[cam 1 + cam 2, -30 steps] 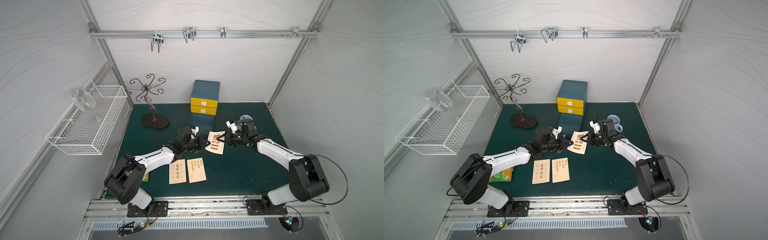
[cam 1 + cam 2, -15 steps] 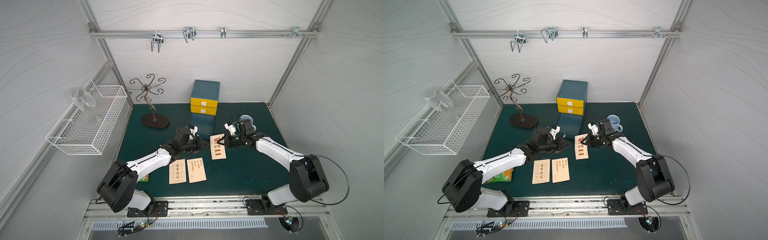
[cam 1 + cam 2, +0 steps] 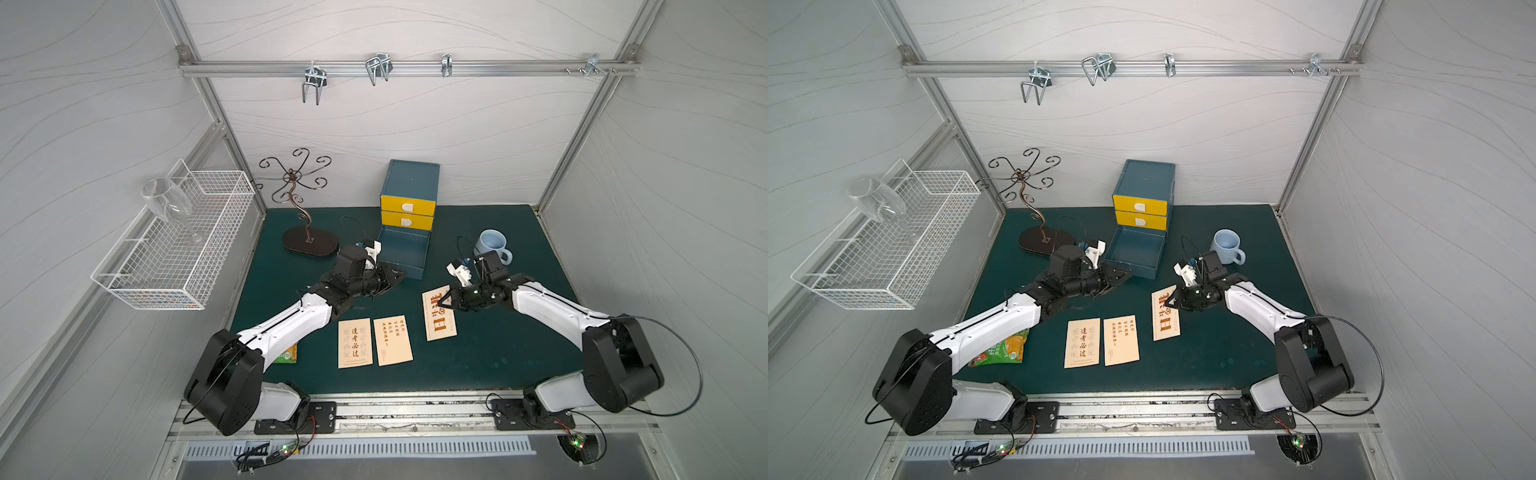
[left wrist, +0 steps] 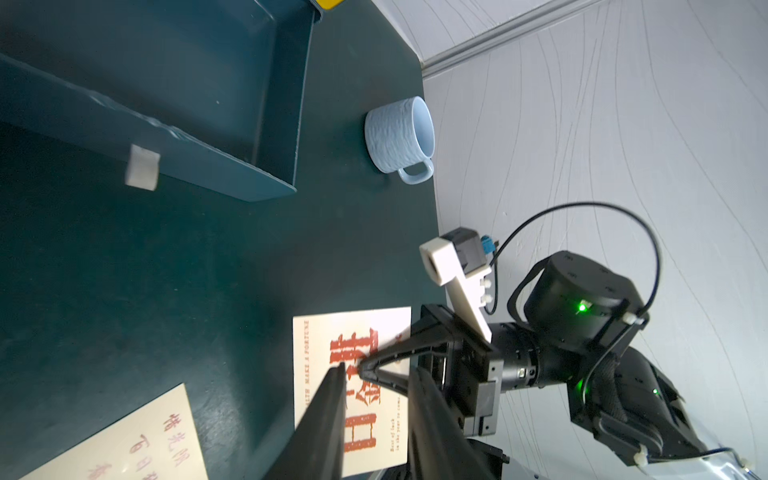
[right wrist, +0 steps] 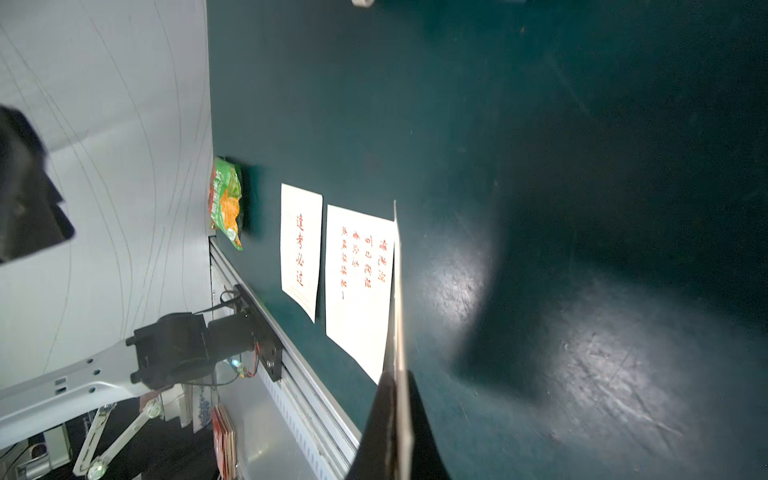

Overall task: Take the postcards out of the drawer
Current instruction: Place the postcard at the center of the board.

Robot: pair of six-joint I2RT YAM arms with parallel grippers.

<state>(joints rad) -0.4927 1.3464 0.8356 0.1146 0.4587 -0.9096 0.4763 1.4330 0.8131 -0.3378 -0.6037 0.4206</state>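
Green mat (image 3: pixel 498 353), right tool (image 3: pixel 442 306) pinching postcard (image 3: pixel 440 326) edge

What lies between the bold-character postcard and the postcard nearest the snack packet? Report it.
The small-character postcard, flat on the mat, touching neither the bold-character postcard nor the packet-side postcard. Both top views show it.

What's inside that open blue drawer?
Only the bare blue floor of the drawer shows in both top views, nothing on it. Its front wall hides the strip just behind it.

Left end effector (image 3: pixel 398 275) now off the large-character postcard (image 3: pixel 440 326).
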